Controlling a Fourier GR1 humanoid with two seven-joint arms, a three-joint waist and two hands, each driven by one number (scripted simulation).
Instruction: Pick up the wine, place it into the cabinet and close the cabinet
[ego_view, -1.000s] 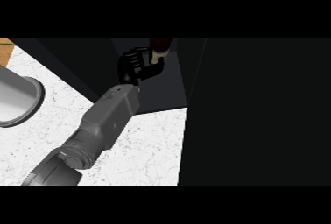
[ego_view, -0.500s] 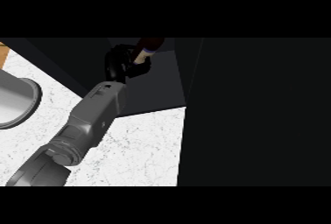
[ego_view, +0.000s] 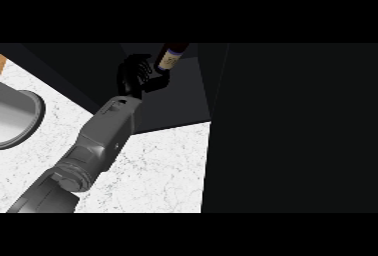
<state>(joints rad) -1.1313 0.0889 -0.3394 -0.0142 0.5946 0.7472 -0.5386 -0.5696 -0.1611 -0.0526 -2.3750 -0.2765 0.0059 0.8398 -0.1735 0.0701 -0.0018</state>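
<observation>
White speckled counter (ego_view: 162, 170) runs along the lower left; a dark cabinet (ego_view: 177, 107) stands open over its far edge, and a dark panel, likely its door (ego_view: 295, 130), fills the right side. You have the left hand (ego_view: 136, 75) opening round the wine (ego_view: 171, 57) at the cabinet's mouth. Bottle sits just right of the palm, long axis leaning up and away into the cabinet. Right hand not visible. Grey cylindrical object at the counter's left edge. Judgement: bottle not yet set down; next the hand lets go of it where it is.
</observation>
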